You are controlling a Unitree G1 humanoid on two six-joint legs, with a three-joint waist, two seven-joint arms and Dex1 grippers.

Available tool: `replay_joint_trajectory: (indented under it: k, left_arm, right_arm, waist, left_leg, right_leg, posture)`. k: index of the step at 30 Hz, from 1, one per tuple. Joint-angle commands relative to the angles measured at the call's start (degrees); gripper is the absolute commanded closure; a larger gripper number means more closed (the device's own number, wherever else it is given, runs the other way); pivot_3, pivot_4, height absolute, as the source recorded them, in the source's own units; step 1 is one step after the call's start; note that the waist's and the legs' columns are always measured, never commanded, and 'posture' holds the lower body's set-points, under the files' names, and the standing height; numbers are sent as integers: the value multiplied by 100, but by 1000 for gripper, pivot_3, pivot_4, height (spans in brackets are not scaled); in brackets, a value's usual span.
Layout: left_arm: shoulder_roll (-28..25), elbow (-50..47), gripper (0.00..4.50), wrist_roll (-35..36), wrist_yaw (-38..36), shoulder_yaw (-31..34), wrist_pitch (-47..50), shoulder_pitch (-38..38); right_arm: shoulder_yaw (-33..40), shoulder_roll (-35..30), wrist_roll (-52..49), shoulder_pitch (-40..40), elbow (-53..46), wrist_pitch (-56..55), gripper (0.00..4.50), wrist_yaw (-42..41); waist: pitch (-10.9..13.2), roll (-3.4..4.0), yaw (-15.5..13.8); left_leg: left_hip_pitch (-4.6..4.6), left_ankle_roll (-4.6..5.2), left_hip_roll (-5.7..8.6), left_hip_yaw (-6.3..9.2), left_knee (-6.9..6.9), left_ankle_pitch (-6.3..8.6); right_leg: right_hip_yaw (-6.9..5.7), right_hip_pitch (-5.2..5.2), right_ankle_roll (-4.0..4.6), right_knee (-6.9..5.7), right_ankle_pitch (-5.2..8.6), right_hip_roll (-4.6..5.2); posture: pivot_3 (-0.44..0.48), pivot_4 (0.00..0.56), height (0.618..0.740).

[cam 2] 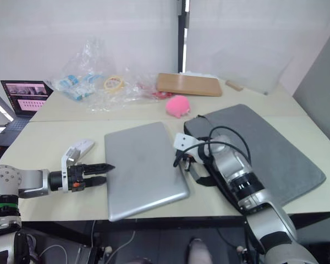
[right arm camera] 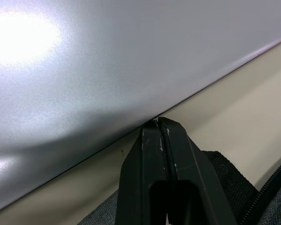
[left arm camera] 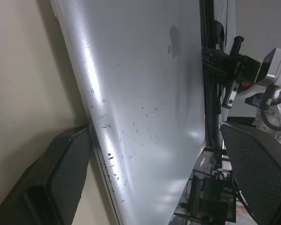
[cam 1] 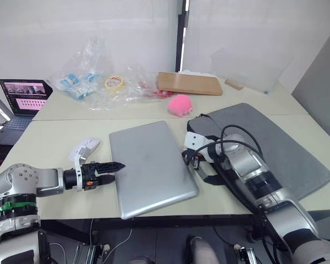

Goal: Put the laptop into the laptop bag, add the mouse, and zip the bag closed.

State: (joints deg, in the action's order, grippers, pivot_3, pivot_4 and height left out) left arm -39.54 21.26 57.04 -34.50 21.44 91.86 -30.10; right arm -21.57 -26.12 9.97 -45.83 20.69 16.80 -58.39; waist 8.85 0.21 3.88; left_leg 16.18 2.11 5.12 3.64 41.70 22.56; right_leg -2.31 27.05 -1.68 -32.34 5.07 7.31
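My thin silver metal laptop (cam 1: pixel 152 166) lies closed and flat at the centre of the cream counter (cam 1: pixel 55 144). My left fingers (cam 1: pixel 116 166) stand apart, one pad at its left edge. My right fingers (right arm camera: pixel 155 133) are pressed together, tips at its right edge. The flat grey fabric laptop bag (cam 1: pixel 275 146) lies at right of the frame, just beside the laptop. The small white oval mouse (cam 1: pixel 85 147) sits left of the laptop, near my left arm.
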Motion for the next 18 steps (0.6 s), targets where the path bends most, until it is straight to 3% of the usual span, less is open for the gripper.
replay_joint_trajectory:
  k: [1, 18]
  left_arm:
    - [167, 48, 0, 208, -36, -62, 64, -111]
    - [428, 98, 0, 352, -4, 117, 64, -110]
  right_arm:
    - [-39, 219, -156, 27, -339, -102, 4489, -58]
    - [74, 238, -150, 136, -449, 20, 4489, -96]
  waist:
    - [0, 0, -2]
    - [0, 0, 3]
  left_leg:
    - [0, 0, 0, 0, 0, 0]
    - [2, -1, 1, 2, -4, 0]
  right_leg:
    - [1, 0, 0, 0, 0, 0]
    - [-3, 1, 0, 6, 0, -1]
  posture:
    - [0, 150, 740]
    - [0, 150, 740]
